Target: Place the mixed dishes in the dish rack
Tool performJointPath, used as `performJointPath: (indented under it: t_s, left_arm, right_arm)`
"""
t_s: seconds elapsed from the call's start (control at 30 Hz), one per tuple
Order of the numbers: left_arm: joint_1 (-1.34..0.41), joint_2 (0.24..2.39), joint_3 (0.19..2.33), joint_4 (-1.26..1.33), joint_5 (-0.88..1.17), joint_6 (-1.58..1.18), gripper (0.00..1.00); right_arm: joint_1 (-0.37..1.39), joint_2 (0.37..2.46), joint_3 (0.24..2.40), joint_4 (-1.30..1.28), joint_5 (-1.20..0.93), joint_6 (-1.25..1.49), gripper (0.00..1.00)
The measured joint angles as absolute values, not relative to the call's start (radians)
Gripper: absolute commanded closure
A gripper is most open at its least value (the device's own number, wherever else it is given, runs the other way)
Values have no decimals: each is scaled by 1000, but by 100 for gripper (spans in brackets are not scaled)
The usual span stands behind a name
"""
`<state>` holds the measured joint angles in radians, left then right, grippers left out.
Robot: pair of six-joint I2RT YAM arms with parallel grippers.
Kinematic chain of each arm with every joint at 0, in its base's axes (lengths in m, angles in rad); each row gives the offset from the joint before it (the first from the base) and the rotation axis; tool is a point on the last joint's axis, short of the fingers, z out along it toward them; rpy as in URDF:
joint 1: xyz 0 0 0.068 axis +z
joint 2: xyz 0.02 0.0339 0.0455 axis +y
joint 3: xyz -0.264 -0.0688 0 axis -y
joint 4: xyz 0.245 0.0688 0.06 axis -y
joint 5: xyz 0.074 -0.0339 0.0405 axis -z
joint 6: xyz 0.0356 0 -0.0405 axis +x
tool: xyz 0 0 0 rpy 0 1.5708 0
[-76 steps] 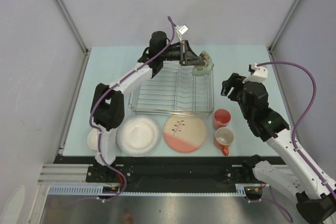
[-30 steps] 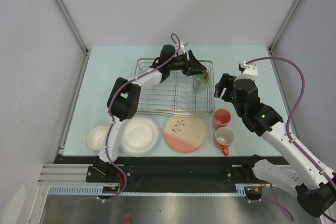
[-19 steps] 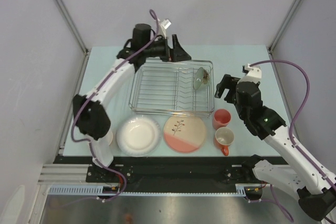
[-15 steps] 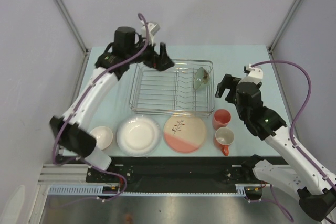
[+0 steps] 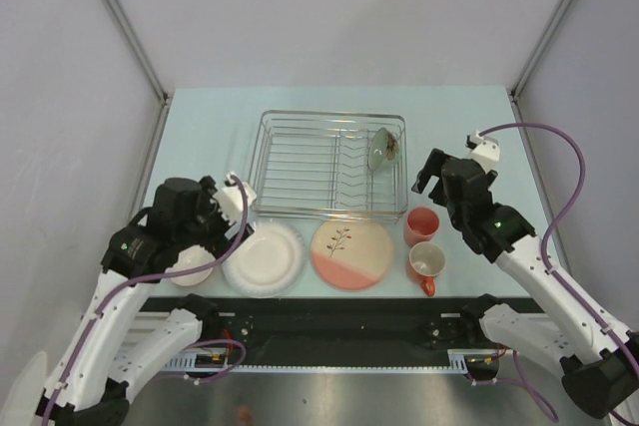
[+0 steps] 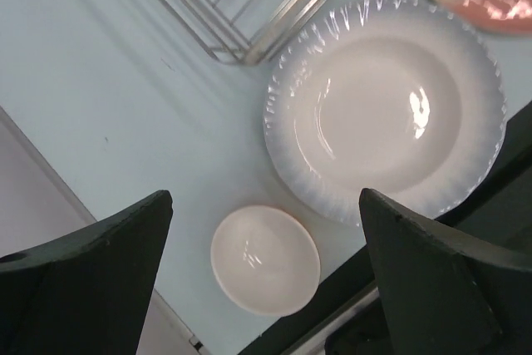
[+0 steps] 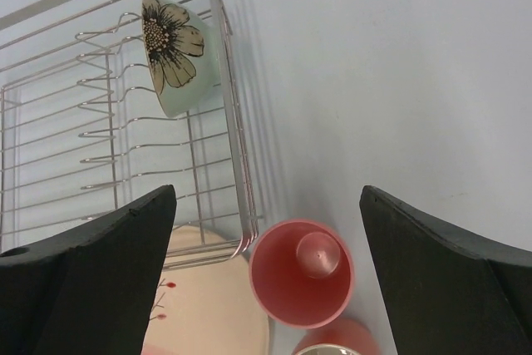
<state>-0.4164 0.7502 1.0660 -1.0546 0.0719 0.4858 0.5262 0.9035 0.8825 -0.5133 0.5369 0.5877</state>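
Plates (image 5: 263, 257) (image 5: 351, 253), two; cups (image 5: 421, 225) (image 5: 427, 264), two; bowls (image 6: 264, 259) (image 7: 174, 56), two, one in rack (image 5: 329, 213); left gripper (image 6: 264, 205) and right gripper (image 7: 268, 193) both apart.

Bowl (image 5: 380, 149) inside dish rack (image 5: 300, 172), right end

Table (image 5: 205, 132) — rack (image 5: 329, 213), plates (image 5: 264, 257), cup (image 5: 422, 224), mug (image 5: 427, 262), bowl (image 6: 264, 259).

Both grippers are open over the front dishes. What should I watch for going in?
The small white bowl lies close beside the white ruffled plate, near the front edge of the table; the left gripper might clip the plate rim or shove the bowl outward. The pink cup stands close to a corner of the dish rack and the orange mug; the right gripper may snag wire. A jolt could topple the floral bowl leaning inside the rack.
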Motion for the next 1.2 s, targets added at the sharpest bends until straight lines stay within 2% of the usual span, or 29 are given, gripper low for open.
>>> performJointPath:
  t_s: [0.37, 0.6, 0.9, 1.2]
  left_arm:
    - [-345, 699, 746, -1102, -5, 646, 1]
    - [-246, 751, 717, -1069, -6, 664, 3]
    - [-233, 775, 644, -1059, -7, 693, 7]
    - [-226, 769, 602, -1053, -39, 689, 21]
  right_arm:
    - [532, 866, 881, -525, 556, 582, 3]
    - [534, 847, 881, -535, 573, 568, 3]
    - [533, 844, 881, -547, 595, 565, 2]
    - [533, 846, 881, -550, 598, 565, 3]
